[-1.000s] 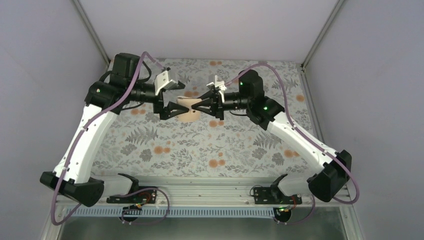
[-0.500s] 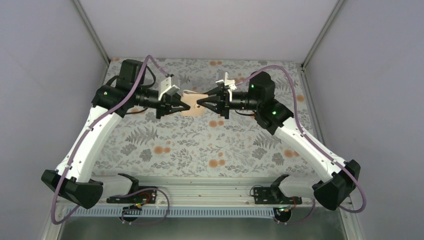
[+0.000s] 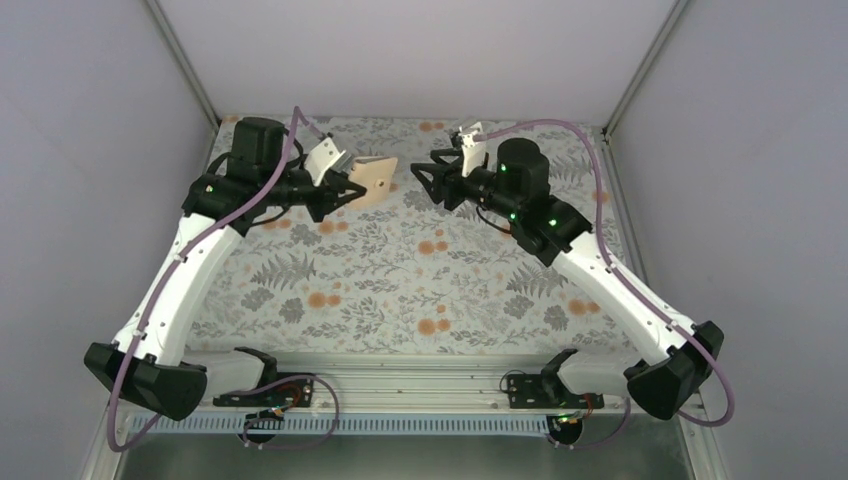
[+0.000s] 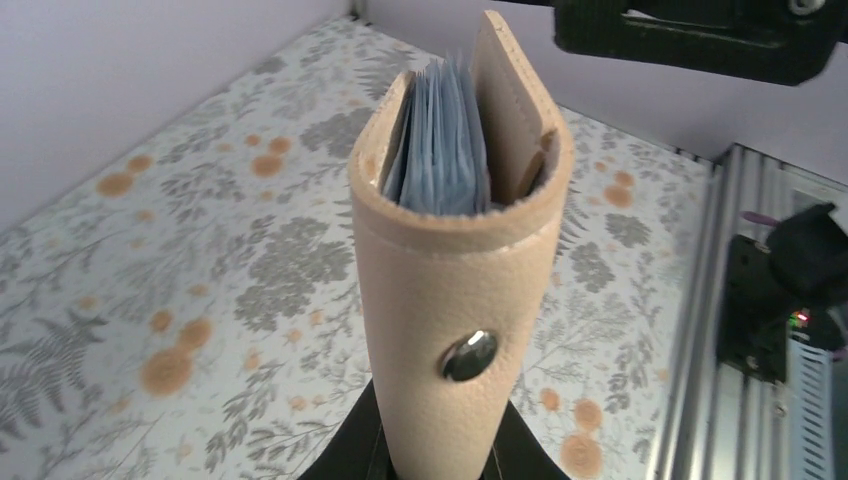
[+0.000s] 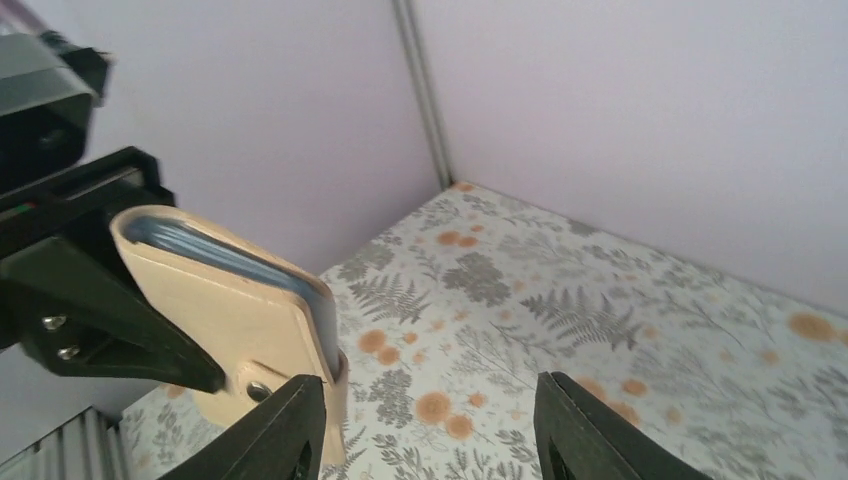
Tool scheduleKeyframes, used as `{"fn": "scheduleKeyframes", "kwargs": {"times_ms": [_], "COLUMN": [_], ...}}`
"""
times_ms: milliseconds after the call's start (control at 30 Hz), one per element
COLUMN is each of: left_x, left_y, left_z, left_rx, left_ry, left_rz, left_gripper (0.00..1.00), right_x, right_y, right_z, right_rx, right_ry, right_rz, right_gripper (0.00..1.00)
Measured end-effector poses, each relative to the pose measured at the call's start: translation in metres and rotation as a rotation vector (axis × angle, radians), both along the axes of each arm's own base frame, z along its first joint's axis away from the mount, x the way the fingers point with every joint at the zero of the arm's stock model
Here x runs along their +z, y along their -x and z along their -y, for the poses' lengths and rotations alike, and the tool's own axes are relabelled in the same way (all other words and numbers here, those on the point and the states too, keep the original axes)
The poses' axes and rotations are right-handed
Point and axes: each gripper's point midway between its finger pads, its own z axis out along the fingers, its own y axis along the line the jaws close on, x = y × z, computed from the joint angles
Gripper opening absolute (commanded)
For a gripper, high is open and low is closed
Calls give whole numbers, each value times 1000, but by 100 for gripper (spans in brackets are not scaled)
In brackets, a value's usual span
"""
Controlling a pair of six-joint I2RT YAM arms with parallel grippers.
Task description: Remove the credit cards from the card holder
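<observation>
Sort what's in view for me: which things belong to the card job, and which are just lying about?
Job in hand:
- card holder, folded, clamped in the left gripper
- right gripper, open, next to the holder
- credit cards: none showing, only pale blue inner leaves

Not part of it:
- floral table cover
- metal rail along the near edge

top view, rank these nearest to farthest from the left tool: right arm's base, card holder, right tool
1. card holder: clamped in the left tool itself, at the far side of the table.
2. right tool: open, just across to the right of the holder.
3. right arm's base: far off at the near right corner.
</observation>
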Motion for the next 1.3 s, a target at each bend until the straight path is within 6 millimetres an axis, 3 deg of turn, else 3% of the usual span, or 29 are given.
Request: {"fn": "scheduleKeyframes", "kwargs": {"times_ms": [233, 400, 833, 967, 1133, 1300], "left_x": [-20, -30, -28, -27, -26, -26], "left_y": [-28, -44, -53, -55, -55, -55], "left_z": [-24, -43, -47, -48, -48, -48], "left_rx": [163, 278, 331, 339, 342, 344], "left_ry": [-25, -26, -5, -1, 3, 3], "left_rz": [-26, -54, -47, -43, -43, -44], "left_gripper": [2, 2, 2, 2, 2, 2], "right_x": [-29, -48, -26, -33, -40, -49], "right_y": [-21, -15, 8, 13, 7, 4], "right_z": [7, -7, -62, -77, -94, -100], "right_rx": [-147, -175, -147, -128, -129, -134], "right_ry": [42, 81, 60, 65, 75, 88], "right_rz": [-88, -146, -140, -154, -171, -183], "right_gripper": [47, 44, 42, 41, 39, 32]}}
